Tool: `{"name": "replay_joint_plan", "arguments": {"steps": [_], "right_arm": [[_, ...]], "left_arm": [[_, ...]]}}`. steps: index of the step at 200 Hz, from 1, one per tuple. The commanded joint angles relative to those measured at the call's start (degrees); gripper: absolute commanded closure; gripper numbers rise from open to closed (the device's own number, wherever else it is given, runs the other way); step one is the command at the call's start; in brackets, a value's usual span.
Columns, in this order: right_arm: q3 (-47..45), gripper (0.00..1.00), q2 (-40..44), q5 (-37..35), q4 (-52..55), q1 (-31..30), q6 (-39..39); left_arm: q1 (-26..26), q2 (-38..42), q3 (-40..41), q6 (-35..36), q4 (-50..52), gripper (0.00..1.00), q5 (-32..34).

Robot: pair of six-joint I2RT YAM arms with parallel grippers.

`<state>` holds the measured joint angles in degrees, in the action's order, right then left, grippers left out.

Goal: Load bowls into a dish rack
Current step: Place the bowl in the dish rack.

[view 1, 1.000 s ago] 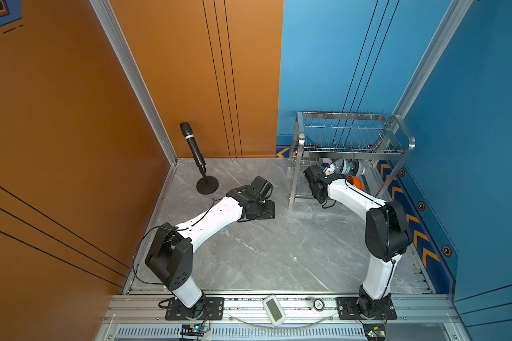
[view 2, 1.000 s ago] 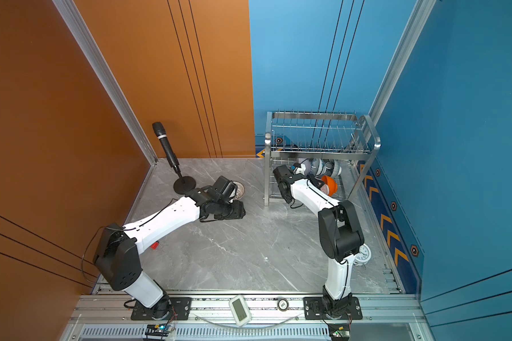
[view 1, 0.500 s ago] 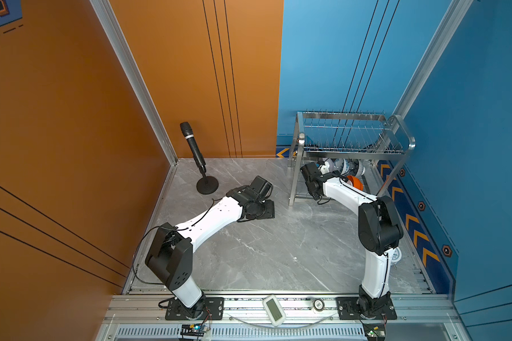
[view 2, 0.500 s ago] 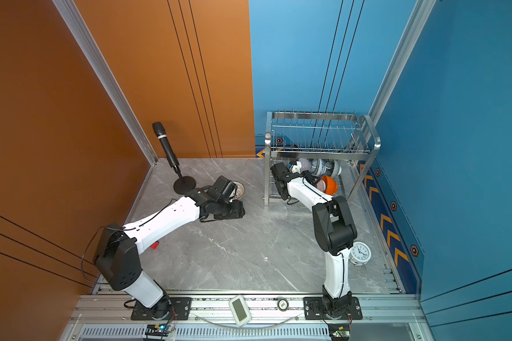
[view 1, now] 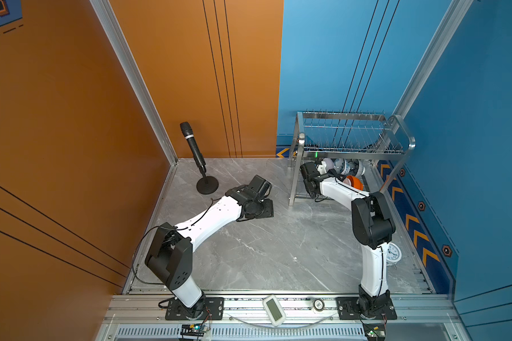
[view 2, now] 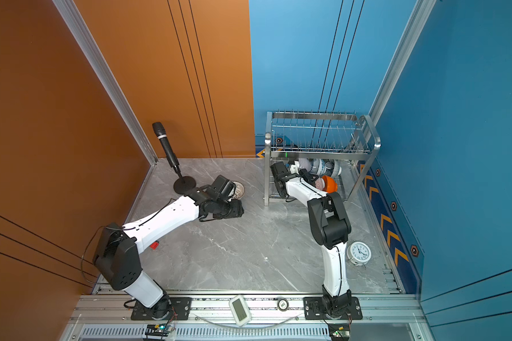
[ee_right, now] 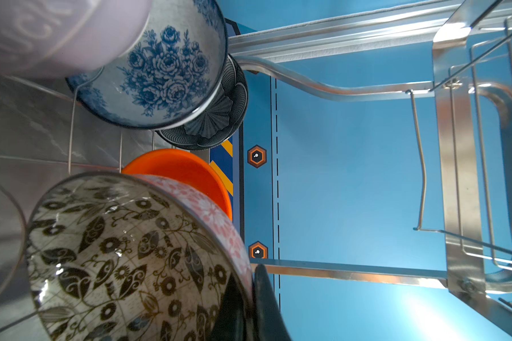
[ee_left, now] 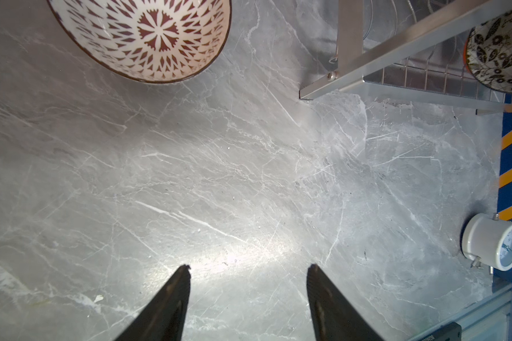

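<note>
My right hand (ee_right: 247, 279) pinches a glossy leaf-patterned bowl (ee_right: 116, 251) inside the steel wire rack (ee_right: 455, 183); my left hand (ee_left: 249, 265) hangs unclenched.

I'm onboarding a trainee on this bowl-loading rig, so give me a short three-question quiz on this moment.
1. True or false: the white lattice-patterned bowl is already in the dish rack.
2. Multiple choice: the right gripper pinches the rim of which bowl? A) orange bowl B) black-and-white leaf-patterned bowl C) blue-and-white floral bowl
3. Fill in: the left gripper is ___, holding nothing.
Key: 1 false, it sits on the table; 2 B; 3 open.
</note>
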<state>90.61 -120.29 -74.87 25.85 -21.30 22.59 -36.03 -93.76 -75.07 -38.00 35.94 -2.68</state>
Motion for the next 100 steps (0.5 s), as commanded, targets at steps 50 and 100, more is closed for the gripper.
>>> {"name": "replay_joint_plan", "arguments": {"steps": [50,100], "right_arm": [[2.4,1.00,-2.9,-3.8,-11.5,1.0,11.3],[0.7,1.00,-3.7,-4.5,-19.3,0.9,18.5]], "left_arm": [[1.3,-2.1,-1.6,0.1,0.2,0.36,1.6],[2.0,-2.4,-1.9,0.6,0.2,0.36,1.2]]}}
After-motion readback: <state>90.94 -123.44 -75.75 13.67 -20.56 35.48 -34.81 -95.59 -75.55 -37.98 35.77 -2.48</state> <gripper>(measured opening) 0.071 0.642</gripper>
